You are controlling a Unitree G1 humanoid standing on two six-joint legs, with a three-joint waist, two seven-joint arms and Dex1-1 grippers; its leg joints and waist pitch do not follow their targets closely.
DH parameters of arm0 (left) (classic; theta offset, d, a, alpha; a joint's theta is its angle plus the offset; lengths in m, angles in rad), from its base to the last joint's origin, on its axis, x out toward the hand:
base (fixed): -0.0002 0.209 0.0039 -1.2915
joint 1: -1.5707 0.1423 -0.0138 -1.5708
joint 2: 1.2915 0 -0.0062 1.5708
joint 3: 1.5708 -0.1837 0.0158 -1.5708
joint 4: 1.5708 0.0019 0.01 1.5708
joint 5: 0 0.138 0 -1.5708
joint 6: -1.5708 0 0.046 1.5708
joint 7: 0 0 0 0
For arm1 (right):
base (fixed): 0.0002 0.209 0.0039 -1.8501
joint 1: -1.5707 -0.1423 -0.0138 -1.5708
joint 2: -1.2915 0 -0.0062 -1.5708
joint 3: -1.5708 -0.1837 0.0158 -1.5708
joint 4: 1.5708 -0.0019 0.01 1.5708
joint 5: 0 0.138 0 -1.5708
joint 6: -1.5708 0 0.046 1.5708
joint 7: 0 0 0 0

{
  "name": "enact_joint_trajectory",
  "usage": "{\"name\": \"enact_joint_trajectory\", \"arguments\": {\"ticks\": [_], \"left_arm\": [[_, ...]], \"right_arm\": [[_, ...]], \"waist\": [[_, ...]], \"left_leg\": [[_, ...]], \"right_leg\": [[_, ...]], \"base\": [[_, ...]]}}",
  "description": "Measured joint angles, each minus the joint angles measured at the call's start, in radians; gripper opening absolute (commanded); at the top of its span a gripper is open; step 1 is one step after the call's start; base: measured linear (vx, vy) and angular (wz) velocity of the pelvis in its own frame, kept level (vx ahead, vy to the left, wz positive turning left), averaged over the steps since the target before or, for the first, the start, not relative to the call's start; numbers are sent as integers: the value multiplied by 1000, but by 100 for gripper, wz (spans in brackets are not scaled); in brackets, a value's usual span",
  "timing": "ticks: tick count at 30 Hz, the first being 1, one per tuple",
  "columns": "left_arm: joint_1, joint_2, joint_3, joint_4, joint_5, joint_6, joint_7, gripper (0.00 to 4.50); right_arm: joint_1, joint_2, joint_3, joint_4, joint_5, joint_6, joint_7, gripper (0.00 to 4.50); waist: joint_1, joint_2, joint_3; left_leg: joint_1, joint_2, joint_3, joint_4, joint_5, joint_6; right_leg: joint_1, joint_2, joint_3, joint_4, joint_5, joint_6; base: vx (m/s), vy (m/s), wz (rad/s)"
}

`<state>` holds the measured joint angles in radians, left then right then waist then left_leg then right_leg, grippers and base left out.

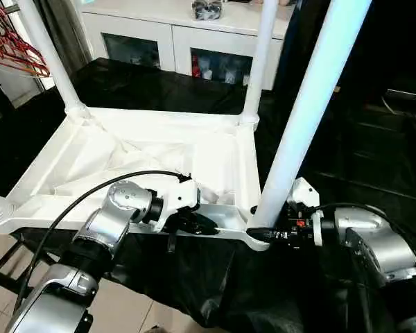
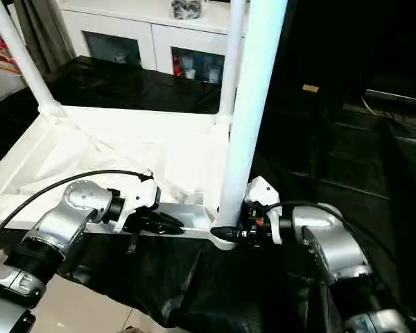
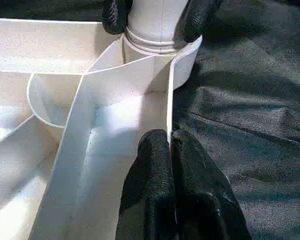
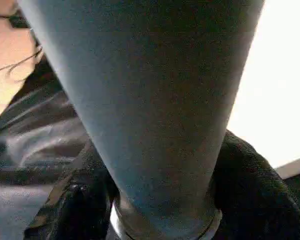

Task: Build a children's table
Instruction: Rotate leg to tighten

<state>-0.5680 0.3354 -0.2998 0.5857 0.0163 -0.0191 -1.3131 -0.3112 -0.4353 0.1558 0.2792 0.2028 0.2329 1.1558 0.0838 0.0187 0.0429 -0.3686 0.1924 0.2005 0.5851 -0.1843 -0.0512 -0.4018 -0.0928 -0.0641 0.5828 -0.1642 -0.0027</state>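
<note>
The children's table lies upside down on a black cloth, its ribbed underside facing up. White legs stand in its corner sockets: two far ones and a near right leg. My left gripper is shut on the thin wall of the near rim, close to the near right corner. My right gripper reaches in from the right, and its black fingers press on both sides of the near right leg's base, just above the socket.
A white cabinet with glass doors stands behind the table. Red hangers hang at the far left. The black cloth drapes over the front edge, with tiled floor below. A black cable loops over my left forearm.
</note>
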Motion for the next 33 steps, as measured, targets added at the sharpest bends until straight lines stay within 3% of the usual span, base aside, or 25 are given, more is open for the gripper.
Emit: {"name": "enact_joint_trajectory", "arguments": {"ticks": [5,9,11,16,21,22,23,26,30,33], "left_arm": [[-8,-80,36,40,41,24,218,0],[-15,-130,40,53,56,49,313,0],[-36,-176,49,79,72,84,414,0],[-52,-241,49,94,98,120,535,0],[-52,-240,46,92,99,115,537,0],[-51,-239,43,92,100,112,532,0],[-51,-239,41,92,100,111,531,0],[-50,-228,41,91,99,103,519,0],[-47,-200,40,76,95,91,470,0],[-41,-185,39,65,92,80,437,0]], "right_arm": [[-47,166,-89,117,-57,-75,-343,221],[-75,219,-119,169,-82,-94,-502,205],[-119,295,-159,237,-103,-109,-684,205],[-169,374,-193,324,-143,-164,-921,205],[-173,382,-199,352,-156,-216,-927,205],[-173,382,-204,354,-154,-222,-916,256],[-173,382,-207,357,-153,-225,-911,269],[-170,377,-209,350,-126,-222,-852,275],[-156,315,-181,320,-116,-199,-704,320],[-150,274,-165,301,-109,-185,-604,320]], "waist": [[-29,-2,-1],[-38,-4,-1],[-47,-5,-1],[-50,-6,-1],[-49,-6,-2],[-50,-6,-2],[-49,-5,-2],[-50,-4,-2],[-50,-4,-2],[-50,-4,-2]], "left_leg": [[2,-1,0,1,0,-1],[2,-1,-1,1,0,-1],[1,-1,-1,0,0,-1],[1,-2,-1,1,0,-1],[1,-2,-1,0,0,-1],[1,-2,-1,-1,0,-1],[1,-2,-1,-1,0,-1],[1,-1,-1,-2,0,-1],[1,-1,-1,-4,0,-1],[1,-1,-1,-4,0,-1]], "right_leg": [[-1,-1,0,1,-3,5],[0,-1,0,-3,-3,5],[0,-1,0,-3,-3,5],[1,-1,1,-5,-3,5],[2,-1,0,-4,-3,5],[1,-1,0,-4,-3,5],[1,-1,0,-4,-3,5],[1,-1,0,-4,-2,5],[0,0,0,-4,-1,2],[0,0,-1,-4,1,-1]], "base": [[0,0,0],[0,0,0],[0,0,0],[0,0,0],[0,0,0],[0,0,0],[0,0,0],[0,0,0],[0,0,0],[0,0,0]]}}
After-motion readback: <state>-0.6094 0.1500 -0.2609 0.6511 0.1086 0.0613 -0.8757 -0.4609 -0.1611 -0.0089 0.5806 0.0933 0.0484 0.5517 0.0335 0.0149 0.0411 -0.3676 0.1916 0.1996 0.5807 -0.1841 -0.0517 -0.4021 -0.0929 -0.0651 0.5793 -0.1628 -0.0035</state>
